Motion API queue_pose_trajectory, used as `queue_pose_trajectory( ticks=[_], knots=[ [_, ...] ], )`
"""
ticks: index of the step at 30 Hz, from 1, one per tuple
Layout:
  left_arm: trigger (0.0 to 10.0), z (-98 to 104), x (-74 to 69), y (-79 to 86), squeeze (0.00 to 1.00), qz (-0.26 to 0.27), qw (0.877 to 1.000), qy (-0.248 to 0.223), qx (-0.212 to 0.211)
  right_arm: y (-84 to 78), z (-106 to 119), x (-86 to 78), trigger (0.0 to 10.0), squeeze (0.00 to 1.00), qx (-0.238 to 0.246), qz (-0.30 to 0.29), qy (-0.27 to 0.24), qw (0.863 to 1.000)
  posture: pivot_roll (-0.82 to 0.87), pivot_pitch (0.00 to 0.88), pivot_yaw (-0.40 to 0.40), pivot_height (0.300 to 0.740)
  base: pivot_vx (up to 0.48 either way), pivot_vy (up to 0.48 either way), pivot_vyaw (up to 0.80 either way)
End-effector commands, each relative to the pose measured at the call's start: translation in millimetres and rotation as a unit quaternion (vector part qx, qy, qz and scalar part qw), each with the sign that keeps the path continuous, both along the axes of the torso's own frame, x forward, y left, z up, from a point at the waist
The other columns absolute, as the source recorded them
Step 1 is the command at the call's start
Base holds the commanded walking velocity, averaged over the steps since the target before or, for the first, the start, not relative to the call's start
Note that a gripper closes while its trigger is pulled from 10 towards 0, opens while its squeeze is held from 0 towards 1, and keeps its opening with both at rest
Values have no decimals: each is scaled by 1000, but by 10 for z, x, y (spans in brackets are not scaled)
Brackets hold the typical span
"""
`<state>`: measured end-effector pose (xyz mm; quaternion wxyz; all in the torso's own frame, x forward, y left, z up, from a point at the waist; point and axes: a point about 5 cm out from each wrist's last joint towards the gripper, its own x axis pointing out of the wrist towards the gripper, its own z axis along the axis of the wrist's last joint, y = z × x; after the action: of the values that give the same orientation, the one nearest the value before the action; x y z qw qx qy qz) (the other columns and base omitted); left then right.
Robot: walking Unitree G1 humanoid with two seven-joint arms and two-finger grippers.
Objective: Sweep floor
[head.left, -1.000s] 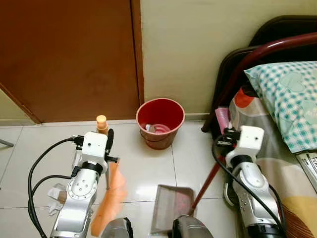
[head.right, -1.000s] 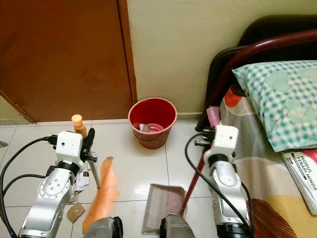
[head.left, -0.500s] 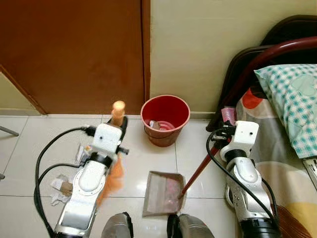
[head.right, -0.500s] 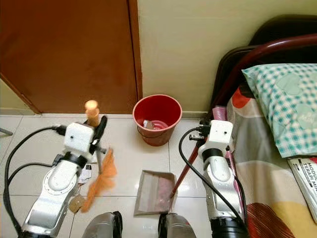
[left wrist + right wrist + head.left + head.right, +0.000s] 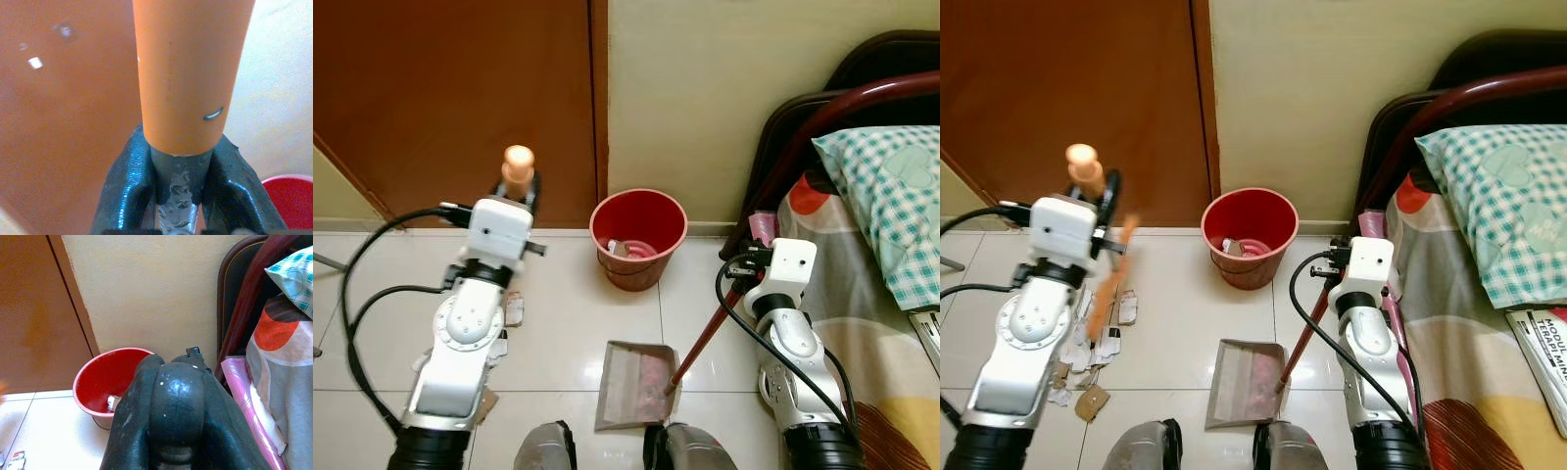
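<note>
Broom clamped in left gripper; dustpan handle held by right gripper. Paper scraps left of dustpan unswept; no debris collected in dustpan, near red bin.

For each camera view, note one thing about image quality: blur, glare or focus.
Left eye view: soft ceiling-light glare on the white floor tiles beside the dustpan. Right eye view: the orange broom held by the left gripper is streaked with motion blur. Left wrist view: the orange handle is sharp, the door behind it out of focus. Right wrist view: the right gripper is close and soft, while the red bucket is clearer.
</note>
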<state>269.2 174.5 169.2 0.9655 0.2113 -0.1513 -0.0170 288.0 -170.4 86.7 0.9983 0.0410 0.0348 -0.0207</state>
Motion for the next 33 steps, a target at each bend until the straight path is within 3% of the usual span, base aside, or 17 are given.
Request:
queue_pose_trajectory(
  ticks=[1, 4, 9, 16, 20, 26, 33],
  knots=[
    [10000, -20, -118, 123, 0, 18, 1000, -1, 24, -9, -5, 12, 10000, 0, 6, -2, -3, 1000, 32, 128, -20, 740, 0, 0, 0],
    [10000, -135, -244, 185, 0, 12, 999, 23, 35, -10, -9, 17, 10000, 0, 5, 1, -3, 1000, 38, 130, -26, 740, 0, 0, 0],
    [10000, -242, -327, 203, 0, 10, 998, 41, 37, -15, -16, 23, 10000, 0, 3, 4, -1, 1000, 39, 132, -33, 740, 0, 0, 0],
    [10000, -403, -378, 43, 0, -14, 998, 61, 24, -22, -17, 24, 10000, 0, -1, 6, -1, 1000, 28, 131, -37, 740, 0, 0, 0],
    [10000, -467, -329, -99, 0, -25, 996, 81, 0, -22, -11, 27, 10000, 0, 0, 6, -2, 1000, 23, 132, -37, 740, 0, 0, 0],
    [10000, -451, -244, -312, 0, -53, 996, 72, -16, -13, 11, 59, 10000, 0, -1, 2, -7, 1000, 14, 138, -34, 740, 0, 0, 0],
    [10000, -446, -157, -454, 0, -68, 994, 79, -43, -47, 44, 94, 10000, 0, -8, -13, -13, 1000, 9, 141, -27, 740, 0, 0, 0]
  ],
)
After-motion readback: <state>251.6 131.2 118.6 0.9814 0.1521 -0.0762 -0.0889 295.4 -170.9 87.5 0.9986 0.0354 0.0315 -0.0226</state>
